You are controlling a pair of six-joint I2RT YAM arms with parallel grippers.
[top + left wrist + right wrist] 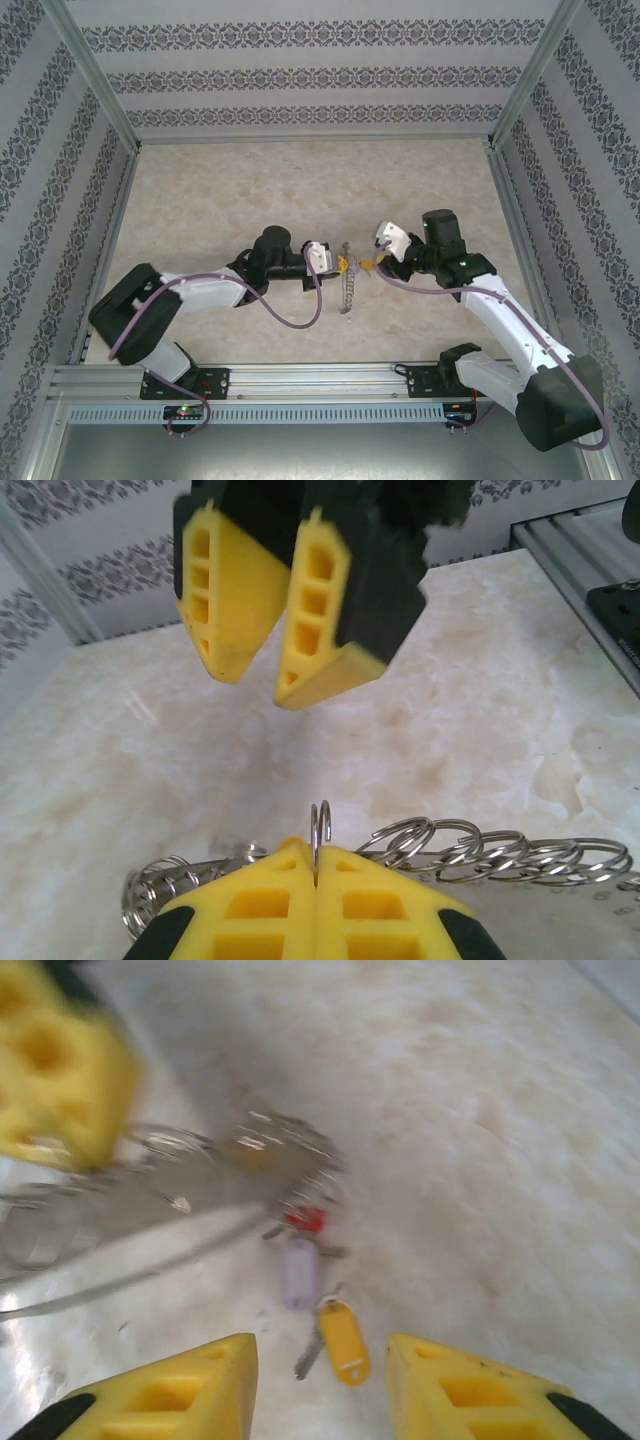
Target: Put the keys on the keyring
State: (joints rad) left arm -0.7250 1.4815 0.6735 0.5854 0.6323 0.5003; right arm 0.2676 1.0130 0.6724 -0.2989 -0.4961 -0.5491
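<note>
My left gripper (317, 865) is shut on a thin silver loop of the keyring (321, 825), whose small linked rings (480, 848) trail to either side. From above, the left gripper (338, 262) holds the keyring (347, 292) at mid-table, links hanging toward the near edge. The right gripper (379, 263) faces it from the right, open and holding nothing. In the right wrist view the keys lie in a row between and beyond its open fingers (175, 1392): orange-yellow key (343, 1341) nearest, pale key (299, 1272), red key (305, 1220) by the blurred keyring (170, 1195). Whether they hang on it I cannot tell.
The table (200, 200) is pale marble-patterned, walled by patterned panels with metal frame posts (95, 70). A metal rail (320, 378) carrying both arm bases runs along the near edge. The right gripper's yellow fingers (330, 630) face, across a small gap, the left gripper's tips.
</note>
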